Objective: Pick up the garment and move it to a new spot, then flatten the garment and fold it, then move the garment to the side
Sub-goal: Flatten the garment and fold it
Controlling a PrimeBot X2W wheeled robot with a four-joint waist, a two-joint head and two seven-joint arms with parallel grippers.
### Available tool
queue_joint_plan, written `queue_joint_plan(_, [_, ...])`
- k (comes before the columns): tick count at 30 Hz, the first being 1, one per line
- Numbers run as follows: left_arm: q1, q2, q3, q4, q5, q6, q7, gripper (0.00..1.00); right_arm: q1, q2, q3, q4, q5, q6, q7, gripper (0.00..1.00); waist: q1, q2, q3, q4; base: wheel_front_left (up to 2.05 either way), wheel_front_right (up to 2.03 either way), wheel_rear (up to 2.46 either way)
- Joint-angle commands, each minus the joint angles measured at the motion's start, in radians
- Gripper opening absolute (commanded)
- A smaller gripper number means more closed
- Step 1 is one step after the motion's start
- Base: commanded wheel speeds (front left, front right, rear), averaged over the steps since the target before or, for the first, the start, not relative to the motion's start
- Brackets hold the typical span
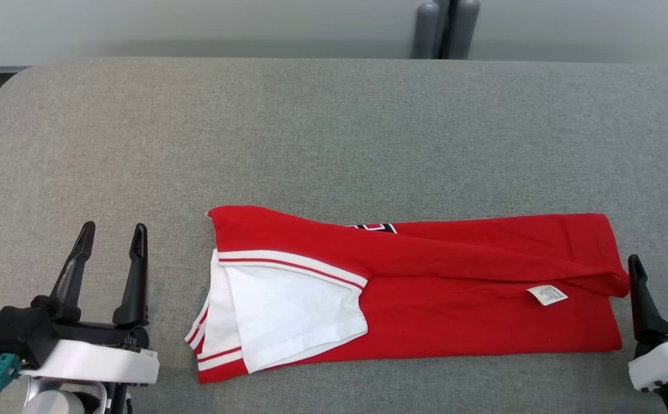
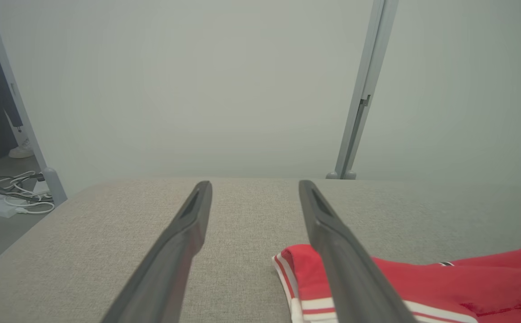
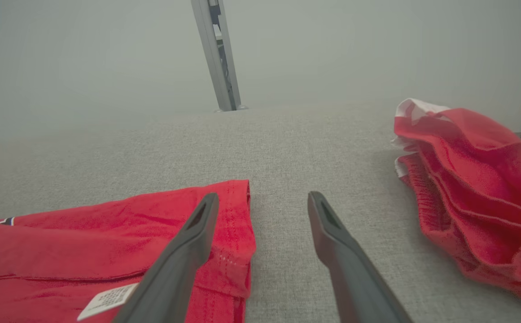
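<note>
The garment [image 1: 426, 287], a bright red T-shirt with white red-striped sleeves, lies folded lengthwise into a long band across the near middle of the grey table [image 1: 334, 132]. Its white care label [image 1: 546, 294] faces up near the right end. My left gripper [image 1: 114, 232] stands open to the left of the sleeve end, apart from the cloth. My right gripper [image 1: 659, 265] is open just beyond the garment's right end. In the left wrist view the gripper [image 2: 255, 185] points past the sleeve edge of the garment [image 2: 422, 282]. In the right wrist view the gripper [image 3: 264, 196] straddles the hem corner of the garment [image 3: 107, 233].
A second, crumpled red cloth [image 3: 471, 188] lies on the table to the right of my right gripper. Grey posts [image 1: 446, 29] stand behind the table's far edge. Cables and a white box [image 2: 4, 197] lie on the floor off the left side.
</note>
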Motion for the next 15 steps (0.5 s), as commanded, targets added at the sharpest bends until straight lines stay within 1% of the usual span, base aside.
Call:
queue_joint_plan(1, [-0.023,0.0,0.003,0.005,0.009,-0.007,-0.004,1.0,-0.026,-0.014,0.013,0.042,0.019,0.0,-0.009,1.0,0.0,-0.0001,0.021,0.014,0.0,0.0,0.0])
queue_joint_plan(4, [-0.034,-0.008,0.002,0.009,0.013,-0.012,-0.004,1.0,-0.046,-0.018,0.037,0.11,0.04,0.0,-0.015,1.0,0.0,-0.0001,0.036,0.026,0.0,0.0,0.0])
queue_joint_plan(5, [-0.034,-0.008,0.002,0.009,0.013,-0.012,-0.004,1.0,-0.046,-0.018,0.037,0.11,0.04,0.0,-0.015,1.0,0.0,-0.0001,0.036,0.026,0.0,0.0,0.0])
queue_joint_plan(10, [-0.044,-0.019,0.008,0.016,0.023,-0.016,-0.004,1.0,-0.075,-0.015,0.094,0.219,0.074,0.0,-0.027,1.0,0.0,-0.0001,0.048,0.038,0.0,0.0,0.0])
queue_joint_plan(15, [-0.051,-0.024,0.015,0.022,0.034,-0.02,-0.004,1.0,-0.08,0.007,0.168,0.31,0.129,0.002,-0.015,1.0,0.0,-0.0001,0.047,0.037,0.0,0.0,0.0])
